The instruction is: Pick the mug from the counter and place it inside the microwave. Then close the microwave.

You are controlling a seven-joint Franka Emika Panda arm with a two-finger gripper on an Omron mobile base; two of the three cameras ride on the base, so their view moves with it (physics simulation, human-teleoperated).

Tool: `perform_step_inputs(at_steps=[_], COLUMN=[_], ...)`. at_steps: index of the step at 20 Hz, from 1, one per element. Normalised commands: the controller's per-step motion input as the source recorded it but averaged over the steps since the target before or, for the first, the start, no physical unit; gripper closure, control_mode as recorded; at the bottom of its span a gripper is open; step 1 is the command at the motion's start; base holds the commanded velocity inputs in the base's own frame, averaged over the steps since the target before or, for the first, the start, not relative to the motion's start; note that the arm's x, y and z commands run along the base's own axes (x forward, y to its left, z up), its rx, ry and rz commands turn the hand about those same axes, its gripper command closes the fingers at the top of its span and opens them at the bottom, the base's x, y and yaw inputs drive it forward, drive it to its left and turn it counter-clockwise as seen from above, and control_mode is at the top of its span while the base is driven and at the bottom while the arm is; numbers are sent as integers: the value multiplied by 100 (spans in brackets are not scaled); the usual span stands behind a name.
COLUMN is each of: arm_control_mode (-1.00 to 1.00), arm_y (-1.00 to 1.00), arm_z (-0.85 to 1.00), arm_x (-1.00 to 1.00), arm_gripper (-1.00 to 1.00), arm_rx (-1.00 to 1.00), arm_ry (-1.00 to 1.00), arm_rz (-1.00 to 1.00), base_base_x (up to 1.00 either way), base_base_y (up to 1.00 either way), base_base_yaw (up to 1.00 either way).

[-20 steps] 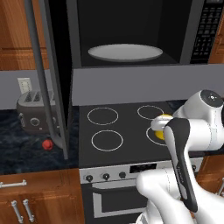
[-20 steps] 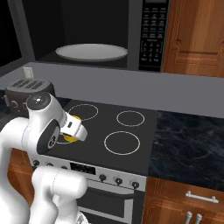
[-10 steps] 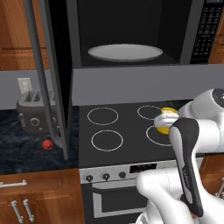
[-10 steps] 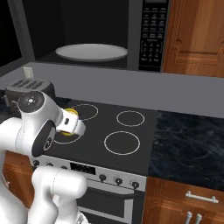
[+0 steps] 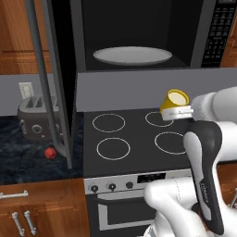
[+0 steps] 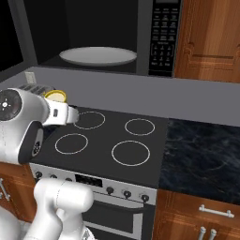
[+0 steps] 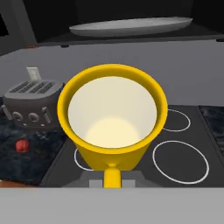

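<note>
Clamped in the pincer (image 7: 112,181), the bright yellow cylindrical mug (image 7: 113,120) needs lifting onto the black microwave's (image 5: 139,34) white turntable plate (image 7: 131,26) ahead and above.

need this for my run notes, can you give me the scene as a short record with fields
mug: yellow mug held above the stovetop, tilted, clear of the counter
gripper: gripper shut on the mug
microwave: microwave door open, turntable plate bare
counter left of stove: toaster, small red object
task stage: mug lifted, not yet inside the microwave
</note>
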Motion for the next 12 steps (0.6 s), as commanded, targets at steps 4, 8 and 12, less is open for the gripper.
perform_step_inputs(at_steps=[4, 8, 12], arm_control_mode=[-100, -100, -100], arm_y=[0, 0, 0], arm_z=[75, 53, 37], arm_x=[-10, 0, 12], arm_gripper=[100, 100, 100], arm_rx=[0, 0, 0], arm_ry=[-18, -15, -9], arm_rz=[5, 0, -3], base_base_x=[0, 0, 0], base_base_y=[0, 0, 0], base_base_yaw=[0, 0, 0])
